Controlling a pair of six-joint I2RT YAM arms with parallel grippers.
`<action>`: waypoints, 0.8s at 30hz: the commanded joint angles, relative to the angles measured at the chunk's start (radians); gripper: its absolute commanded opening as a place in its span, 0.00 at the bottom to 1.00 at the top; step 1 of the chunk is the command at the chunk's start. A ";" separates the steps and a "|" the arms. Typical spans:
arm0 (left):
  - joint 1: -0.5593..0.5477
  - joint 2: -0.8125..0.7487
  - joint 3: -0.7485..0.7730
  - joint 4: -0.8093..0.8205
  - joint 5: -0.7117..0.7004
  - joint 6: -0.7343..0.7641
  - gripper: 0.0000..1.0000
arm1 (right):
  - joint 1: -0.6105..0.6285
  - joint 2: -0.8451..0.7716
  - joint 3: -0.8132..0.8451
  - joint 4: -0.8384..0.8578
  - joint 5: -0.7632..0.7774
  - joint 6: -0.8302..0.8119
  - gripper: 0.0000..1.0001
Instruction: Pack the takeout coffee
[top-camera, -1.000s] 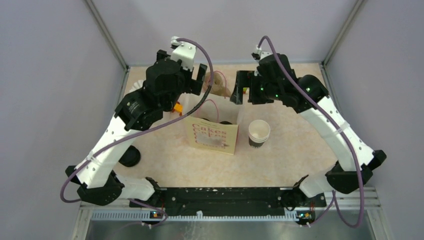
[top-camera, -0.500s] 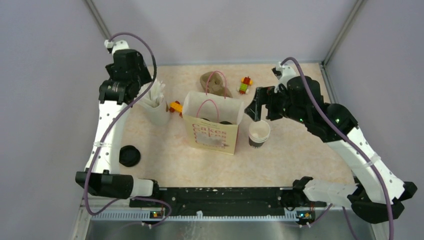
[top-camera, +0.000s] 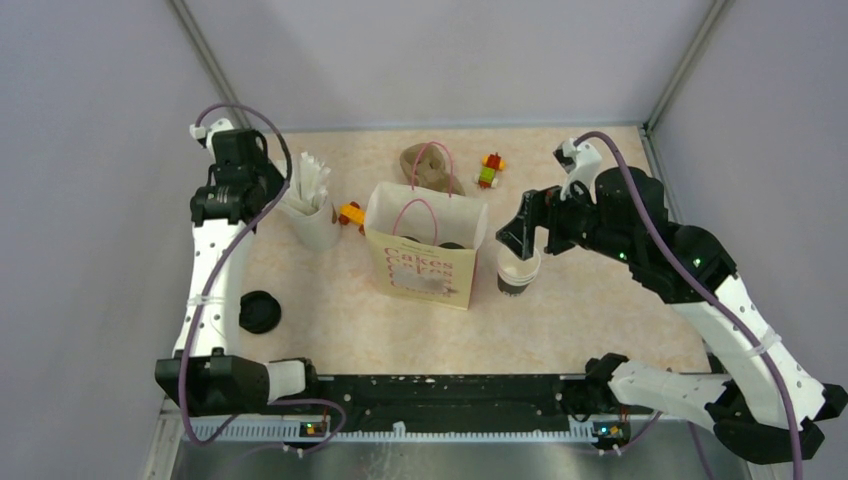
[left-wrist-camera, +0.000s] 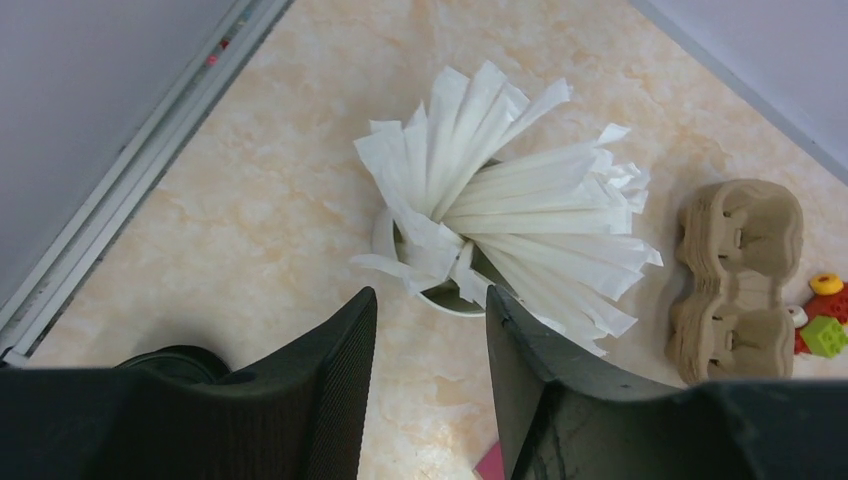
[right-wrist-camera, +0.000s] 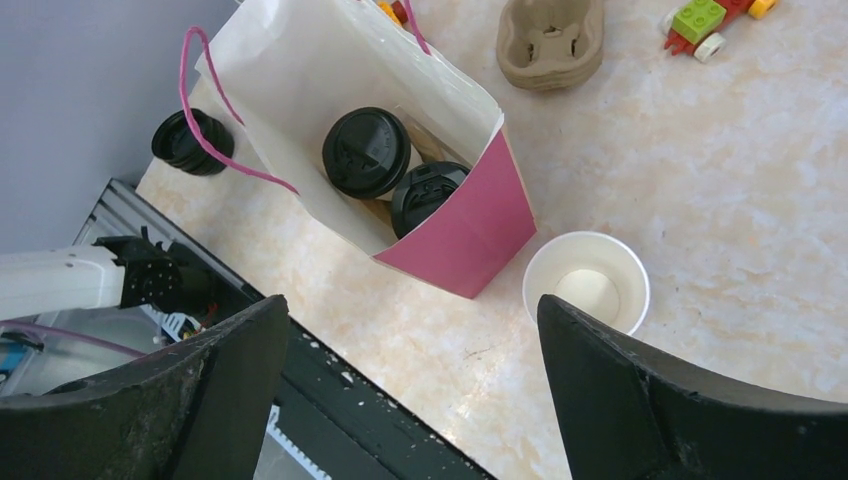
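Directions are given as seen in the top view, with 12 o'clock at the far edge of the table (top-camera: 590, 300).

1. Bag. A paper bag (top-camera: 420, 272) is stood upright near the table centre with its mouth open. In the right wrist view, a lidded cup (right-wrist-camera: 366, 150) and a second lidded cup (right-wrist-camera: 428, 195) are seen inside it, touching each other, each closed with a black lid.

2. Unpacked items. A stack of open cups (top-camera: 518, 266), without lids, is stood upright just beside the bag at 3 o'clock. A stack of loose lids (top-camera: 259, 311) is stood on the table at 8 o'clock, well apart from the bag.

3. Right gripper (right-wrist-camera: 412, 300). It is held above the open cups and the bag's 3 o'clock side. Its jaws are spread wide and nothing is held.

4. Left gripper (left-wrist-camera: 430, 300). It is positioned above the stick cup (top-camera: 312, 215), at 10 o'clock from the bag. Its jaws are partly parted, with the white sticks seen below the gap; nothing is seen clamped.

5. Other items. A pulp tray (top-camera: 428, 168) is located at 12 o'clock behind the bag, with toy bricks (top-camera: 490, 168) at 1 o'clock.
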 joint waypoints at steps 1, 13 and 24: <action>-0.002 -0.040 -0.034 0.102 0.085 0.012 0.49 | -0.008 -0.003 0.011 0.013 -0.038 -0.053 0.92; -0.001 -0.043 -0.090 0.131 0.091 0.038 0.43 | -0.008 0.002 0.011 0.006 -0.048 -0.070 0.93; -0.001 -0.040 -0.152 0.224 0.080 0.079 0.35 | -0.008 0.004 0.007 0.005 -0.036 -0.048 0.93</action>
